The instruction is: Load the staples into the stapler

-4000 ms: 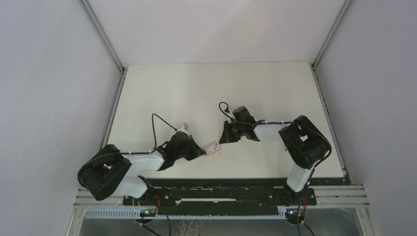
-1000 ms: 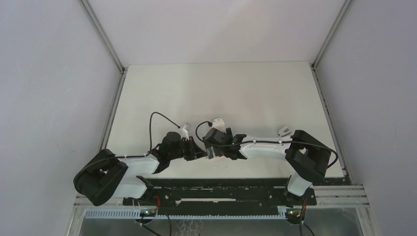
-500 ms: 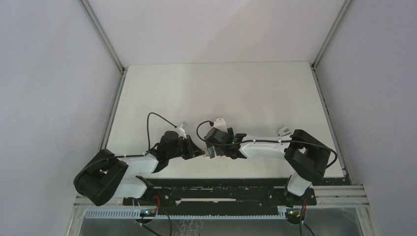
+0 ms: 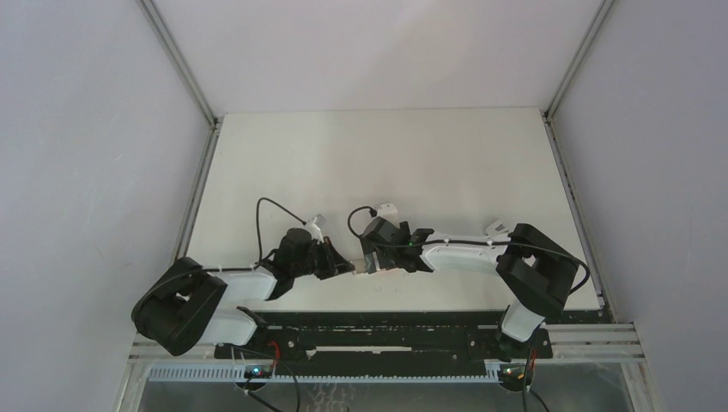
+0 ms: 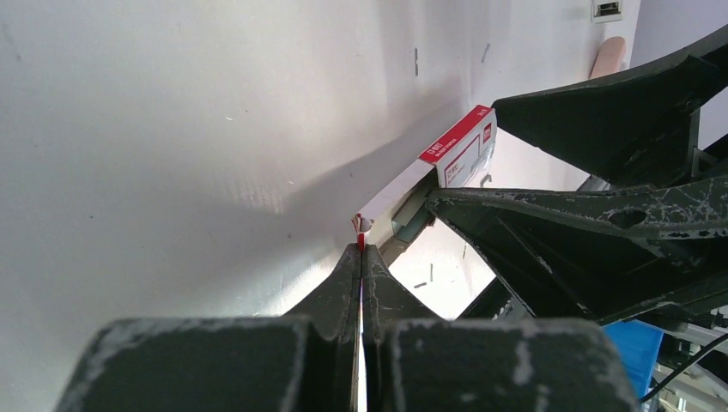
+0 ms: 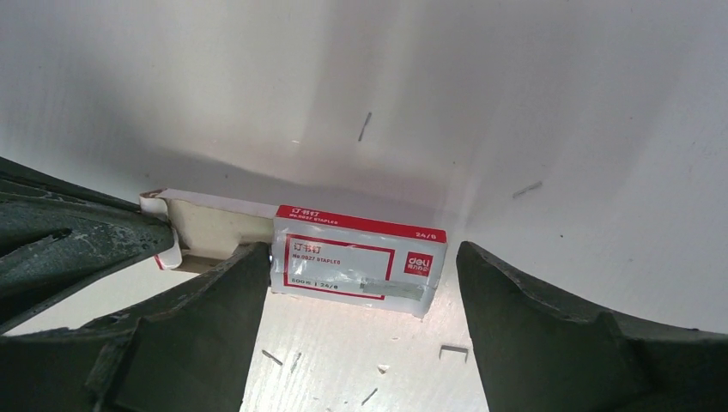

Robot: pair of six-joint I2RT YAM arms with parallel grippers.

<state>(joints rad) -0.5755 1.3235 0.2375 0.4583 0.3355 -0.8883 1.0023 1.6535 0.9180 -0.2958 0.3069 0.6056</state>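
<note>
Right wrist: loose staples (image 6: 453,349) near box (image 6: 356,260)

Two arms are counted, the left arm (image 4: 240,281) and the right arm (image 4: 464,256), each fitted with one gripper: the left gripper (image 5: 360,251) and the right gripper (image 6: 359,257). One box (image 6: 403,257) is seen on one bench (image 4: 386,154). Roughly half a dozen loose staples (image 6: 452,349) are counted around it.

White table (image 4: 386,146), grey enclosure walls (image 4: 86,129), aluminium corner posts (image 4: 178,60), black mounting rail (image 4: 386,330) along the near edge
</note>
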